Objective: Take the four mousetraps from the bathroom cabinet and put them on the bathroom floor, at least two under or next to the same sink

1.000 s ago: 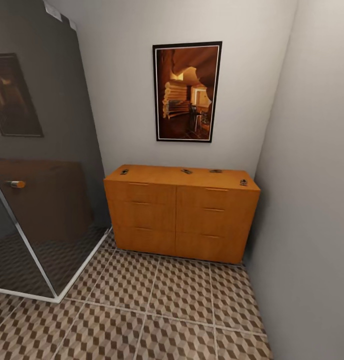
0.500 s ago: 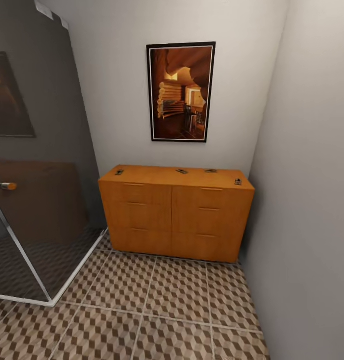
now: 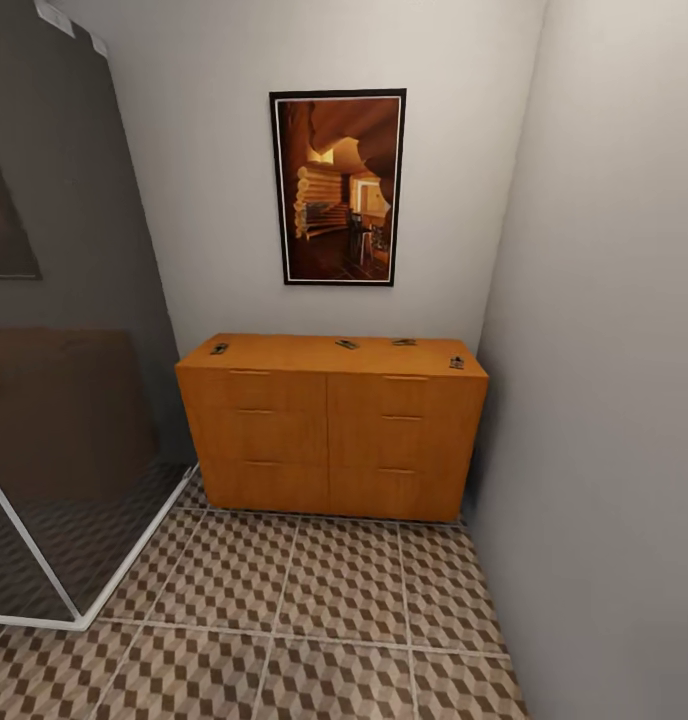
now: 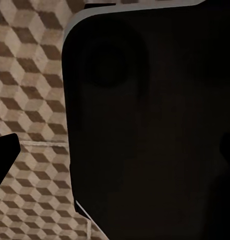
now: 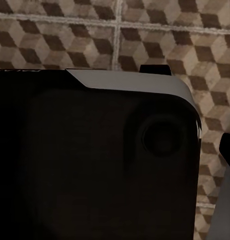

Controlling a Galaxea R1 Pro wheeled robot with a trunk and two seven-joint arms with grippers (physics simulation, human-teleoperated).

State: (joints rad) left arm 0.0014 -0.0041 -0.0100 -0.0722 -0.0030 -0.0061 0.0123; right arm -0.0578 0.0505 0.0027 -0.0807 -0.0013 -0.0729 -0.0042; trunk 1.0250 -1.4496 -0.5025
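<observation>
From your head camera you face the cabinet (image 3: 329, 430) against the back wall, under a framed picture (image 3: 338, 187), with a glass shower wall (image 3: 59, 400) at the left. Four mousetraps lie on its top: one (image 3: 219, 348) at the left end, two (image 3: 347, 344) (image 3: 404, 342) near the middle, one (image 3: 456, 362) at the right end. Your left wrist camera gives you a dark robot body (image 4: 150, 120) over the bathroom floor (image 4: 29, 100). Your right wrist camera gives much the same over tiles. You cannot tell from these whether either gripper is released or clenched, nor how far the traps lie from them.
</observation>
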